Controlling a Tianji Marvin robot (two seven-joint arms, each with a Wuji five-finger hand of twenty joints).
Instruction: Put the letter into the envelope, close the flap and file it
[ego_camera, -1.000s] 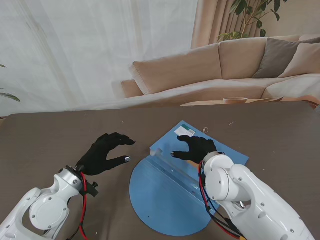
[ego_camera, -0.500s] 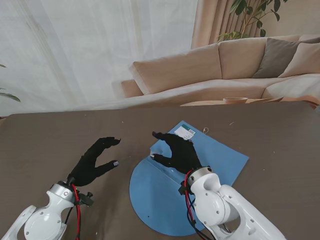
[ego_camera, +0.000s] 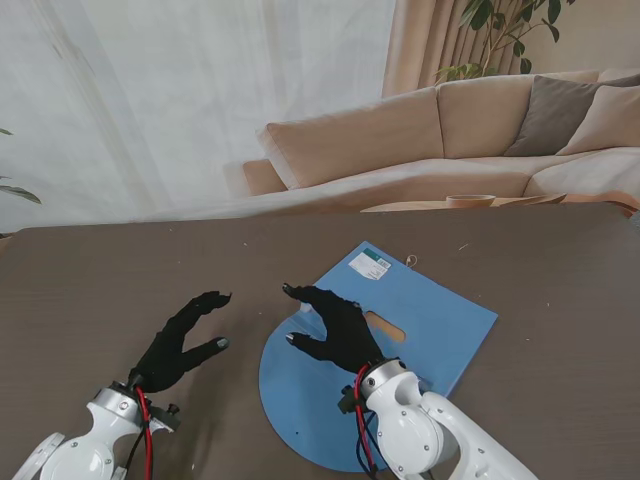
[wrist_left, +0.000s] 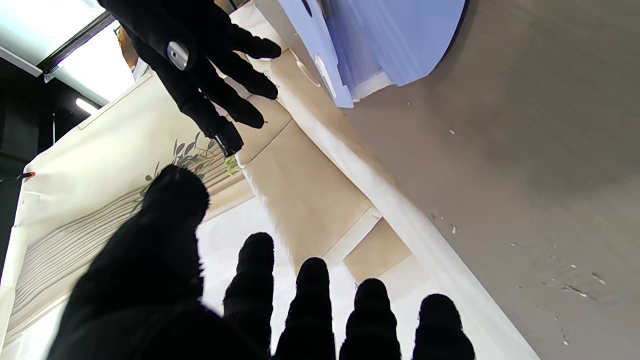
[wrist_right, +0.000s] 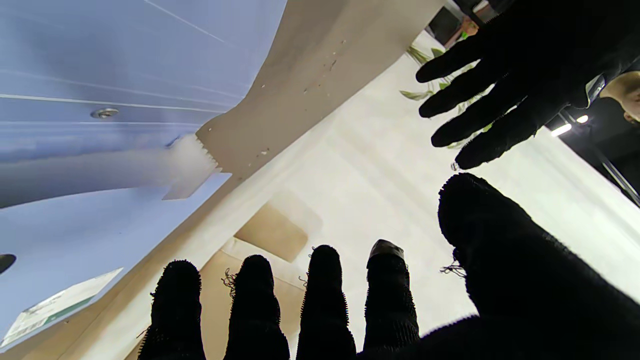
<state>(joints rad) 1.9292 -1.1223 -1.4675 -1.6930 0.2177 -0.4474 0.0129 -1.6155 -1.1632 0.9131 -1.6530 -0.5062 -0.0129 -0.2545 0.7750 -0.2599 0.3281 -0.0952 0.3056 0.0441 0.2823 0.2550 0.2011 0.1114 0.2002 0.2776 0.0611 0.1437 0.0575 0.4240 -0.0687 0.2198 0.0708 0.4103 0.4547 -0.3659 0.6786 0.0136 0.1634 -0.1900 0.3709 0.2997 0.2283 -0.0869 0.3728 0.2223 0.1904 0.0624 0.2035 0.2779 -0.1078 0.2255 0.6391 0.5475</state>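
The blue envelope (ego_camera: 420, 320) lies flat on the brown table (ego_camera: 100, 280), its round flap (ego_camera: 310, 400) folded open toward me. The right hand (ego_camera: 335, 325) hovers over the flap's hinge, fingers spread, holding nothing. The left hand (ego_camera: 180, 340), equally empty and splayed, hangs left of the envelope, apart from it.

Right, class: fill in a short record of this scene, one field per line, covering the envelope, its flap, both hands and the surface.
envelope: blue, flat on the table, white label at its far corner
flap: round, lying open, nearer to me
left hand: open, over bare table left of the flap
right hand: open, fingers spread over the fold
letter: not visible
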